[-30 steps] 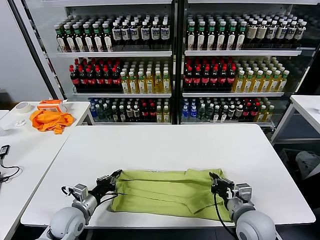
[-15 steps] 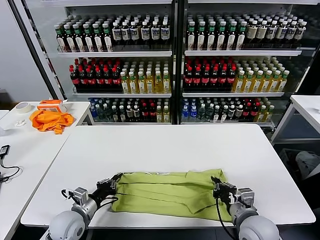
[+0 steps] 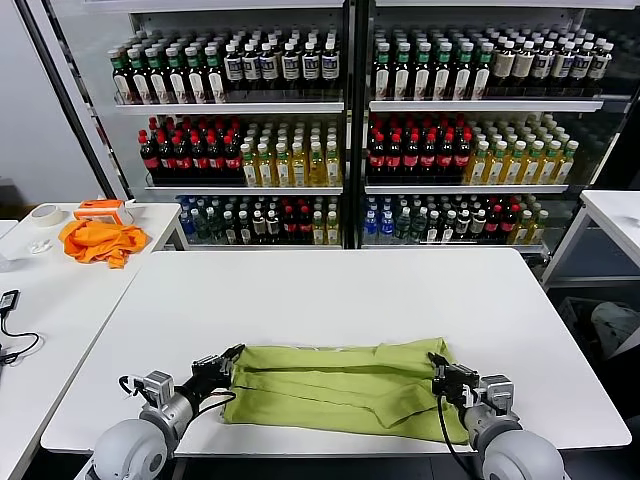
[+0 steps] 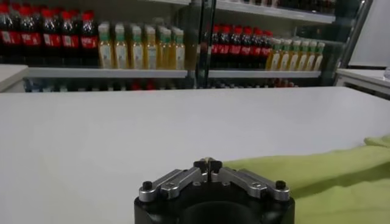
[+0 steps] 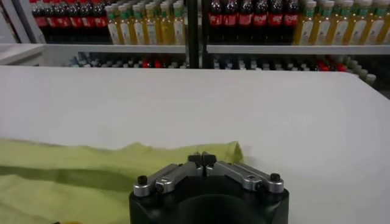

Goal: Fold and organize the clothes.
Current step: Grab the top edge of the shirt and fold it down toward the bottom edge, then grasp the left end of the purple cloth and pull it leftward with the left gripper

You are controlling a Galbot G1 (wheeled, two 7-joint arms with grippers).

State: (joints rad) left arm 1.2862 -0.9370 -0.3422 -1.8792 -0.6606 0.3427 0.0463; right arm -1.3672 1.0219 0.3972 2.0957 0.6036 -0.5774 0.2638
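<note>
The lime yellow-green T-shirt [image 3: 340, 385] lies folded in a wide band at the near edge of the white table [image 3: 330, 290]; no print shows. My left gripper [image 3: 231, 354] is shut at the shirt's far left corner, pinching its edge. In the left wrist view the shut fingertips [image 4: 208, 165] sit at the edge of the green cloth [image 4: 317, 173]. My right gripper [image 3: 437, 359] is shut at the shirt's far right corner. In the right wrist view its fingertips [image 5: 202, 159] close over the cloth [image 5: 91, 167].
An orange cloth [image 3: 97, 240], a tape roll [image 3: 45, 214] and an orange-and-white box [image 3: 104, 209] lie on the side table at the left. Drink coolers full of bottles [image 3: 340, 130] stand behind the table. Another white table [image 3: 615, 215] stands at the right.
Both grippers have drawn back a little toward me, and the shirt's far edge has come with them. The fingers have stayed shut.
</note>
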